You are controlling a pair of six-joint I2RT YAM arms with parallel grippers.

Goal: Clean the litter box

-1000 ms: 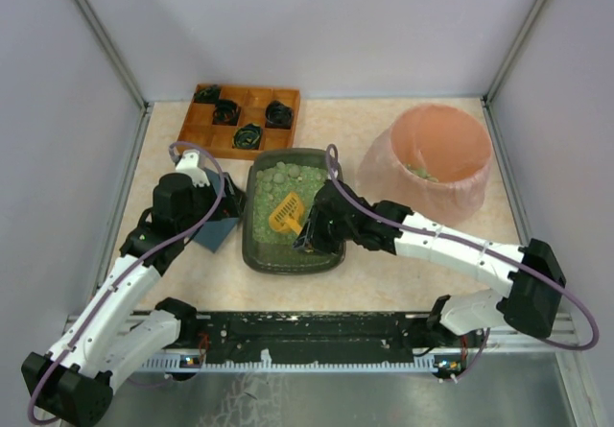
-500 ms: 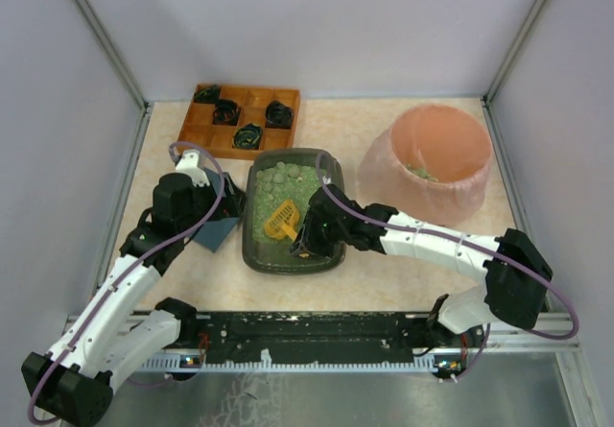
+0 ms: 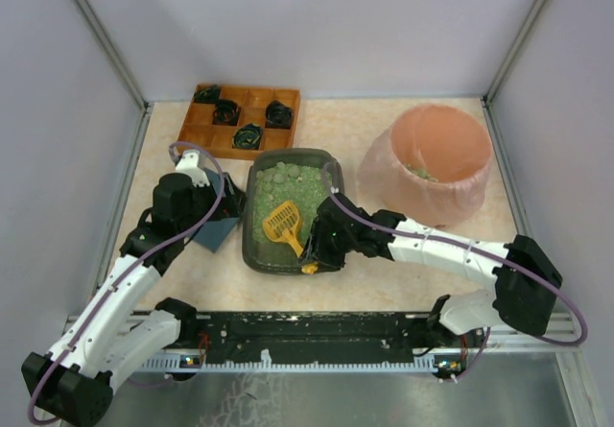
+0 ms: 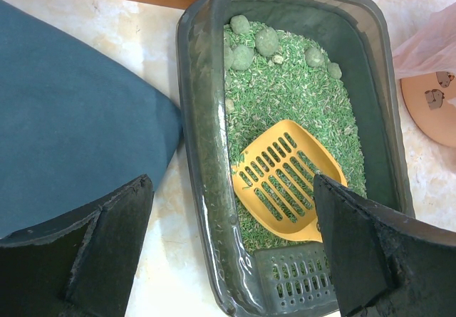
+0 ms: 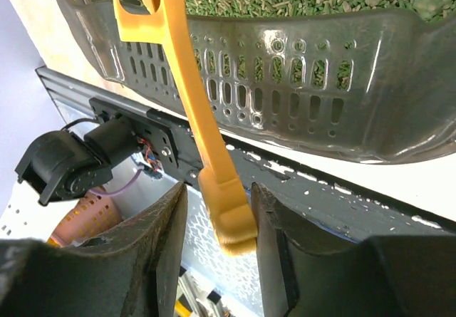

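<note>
On the desk [image 3: 384, 278], the right fingers [image 3: 313, 252] are opening around the handle of a yellow slotted litter scoop [image 4: 281, 182], letting it go near its end just outside the near wall of the litter box [image 3: 247, 240]. From those fingers the handle is slanting up and over the perforated near wall, and the scoop's blade is resting on the green granular litter [image 4: 299, 110] ahead of them, roughly mid-tray.

We are seeing the left fingers [image 3: 225, 211] spread wide apart and holding nothing. They are hovering beside the middle of the box's left side, one over a dark blue mat [image 4: 71, 117] lying just beside the box, the other beside the box's left wall. The litter box is lying below and ahead of these fingers, with a cluster of rounded green clumps [image 4: 267, 40] gathering at its far end.

Beyond the left fingers, an orange-brown wooden compartment tray [image 3: 251, 97] is sitting at the far edge, holding several small dark items. Well apart from the right fingers, off to their far right, a round pink bag-lined bin [image 3: 432, 163] is standing upright.
</note>
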